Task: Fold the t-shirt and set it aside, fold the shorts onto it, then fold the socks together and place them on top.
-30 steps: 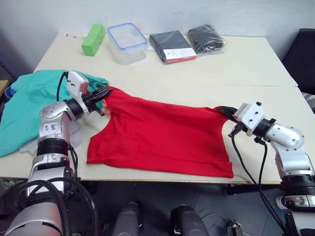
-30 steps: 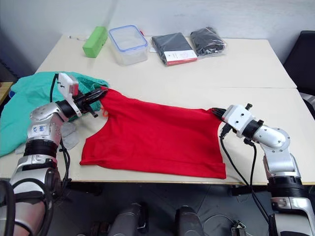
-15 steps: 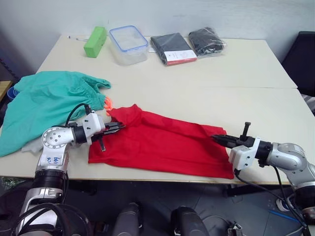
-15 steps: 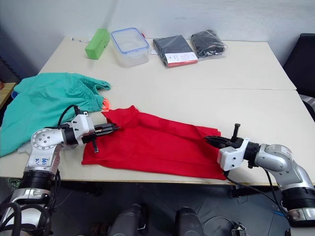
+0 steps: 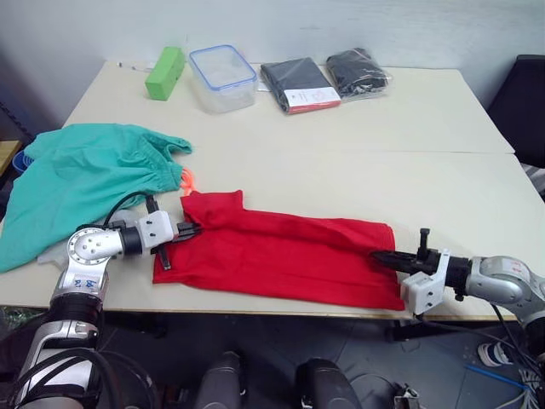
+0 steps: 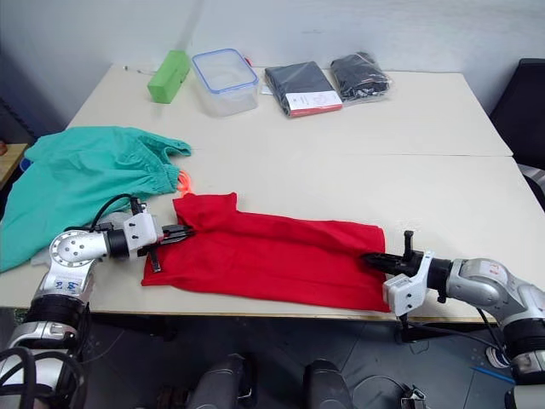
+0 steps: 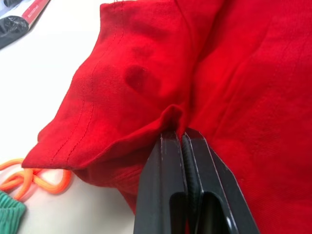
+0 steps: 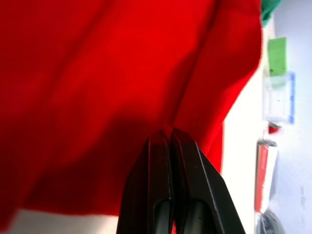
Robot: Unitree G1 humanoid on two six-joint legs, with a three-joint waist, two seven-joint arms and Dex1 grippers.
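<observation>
The t-shirt [image 5: 281, 256], soft bright red knit with stitched hems, lies folded into a long flat band along the bench's [image 5: 426, 119] front edge. The left claw [image 7: 182, 139] is clamped on a puckered fold at its left end; the right claw [image 8: 168, 134] pinches the cloth at its right end. The shorts [image 5: 81, 183], crumpled teal-green with gathered waistband and orange drawstring [image 7: 36, 178], sit at the bench's left edge.

At the lower left of the head view, the left arm reaches inward, its black two-fingered left gripper [image 5: 189, 229] clamped on red cloth. At the lower right, the right arm lies low, its black two-fingered right gripper [image 5: 380, 256] likewise pinched on red cloth.
</observation>
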